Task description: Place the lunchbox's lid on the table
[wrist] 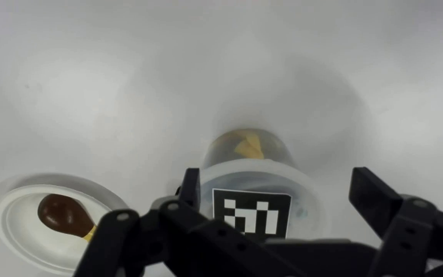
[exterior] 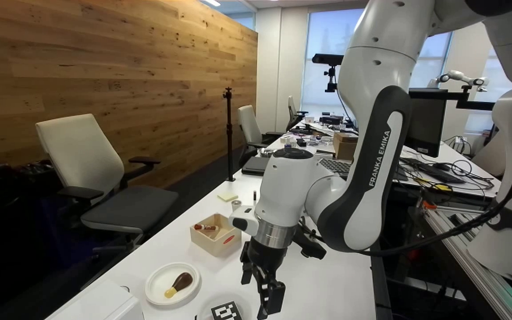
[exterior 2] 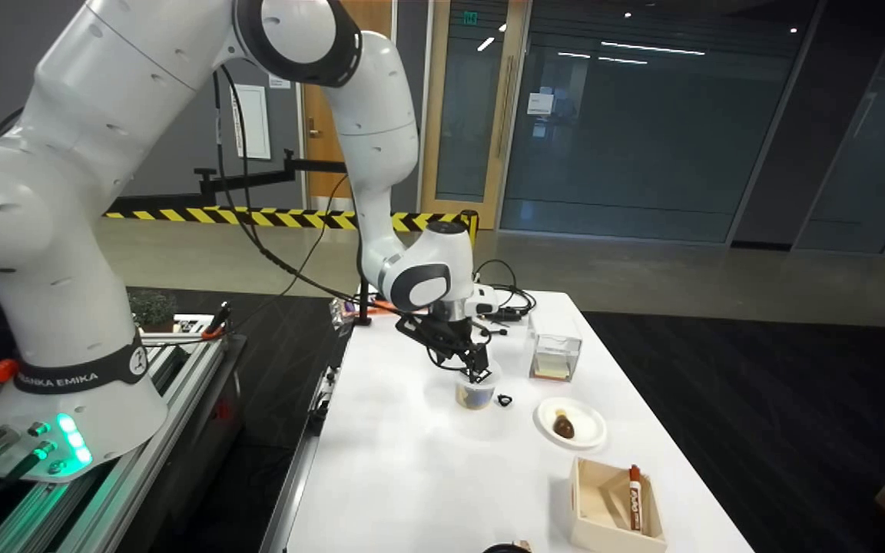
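Note:
The lid point(wrist: 302, 200) is round and translucent, with a black-and-white square patch on top. It sits on the lunchbox point(wrist: 249, 146), a small clear tub with yellow pieces inside, also seen in an exterior view point(exterior 2: 475, 395). The lid's patch shows at the bottom edge of an exterior view point(exterior: 226, 311). The tub stands on the white table point(exterior: 327, 284). My gripper point(wrist: 279, 192) is open and empty, its fingers on either side of the lid in the wrist view, the left finger overlapping the rim. In an exterior view the gripper point(exterior 2: 477, 367) hangs just over the lid; contact cannot be told.
A white plate point(exterior: 154, 289) with a brown drumstick point(exterior: 180, 283) lies beside the tub. A tan wooden box point(exterior: 211, 243) holds a marker. A clear-sided box point(exterior 2: 555, 357) stands near the table's edge. A small black object point(exterior 2: 505, 400) lies by the tub.

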### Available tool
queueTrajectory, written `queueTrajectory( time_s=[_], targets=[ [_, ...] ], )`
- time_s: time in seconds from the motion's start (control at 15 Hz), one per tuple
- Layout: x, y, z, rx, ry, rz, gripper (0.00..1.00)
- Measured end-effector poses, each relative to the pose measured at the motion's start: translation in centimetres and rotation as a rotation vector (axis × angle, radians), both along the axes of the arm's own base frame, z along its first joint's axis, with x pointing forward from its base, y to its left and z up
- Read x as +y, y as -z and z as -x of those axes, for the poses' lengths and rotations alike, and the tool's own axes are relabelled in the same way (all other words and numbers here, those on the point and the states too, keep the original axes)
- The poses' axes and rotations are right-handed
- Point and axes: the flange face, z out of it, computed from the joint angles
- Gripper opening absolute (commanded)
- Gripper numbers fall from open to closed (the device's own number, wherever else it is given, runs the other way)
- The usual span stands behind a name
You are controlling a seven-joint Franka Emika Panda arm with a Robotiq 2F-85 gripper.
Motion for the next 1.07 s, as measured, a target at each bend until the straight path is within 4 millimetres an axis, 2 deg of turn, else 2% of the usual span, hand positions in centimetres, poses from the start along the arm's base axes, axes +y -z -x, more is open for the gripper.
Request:
queueTrajectory(
  time_s=[0.47, 1.07],
  targets=[
    [0.7, 1.4, 0.6, -0.014, 0.024, -0.003, 1.00],
    [0.7, 1.6, -0.2, -0.103, 0.019, -0.002, 1.00]
  ],
)
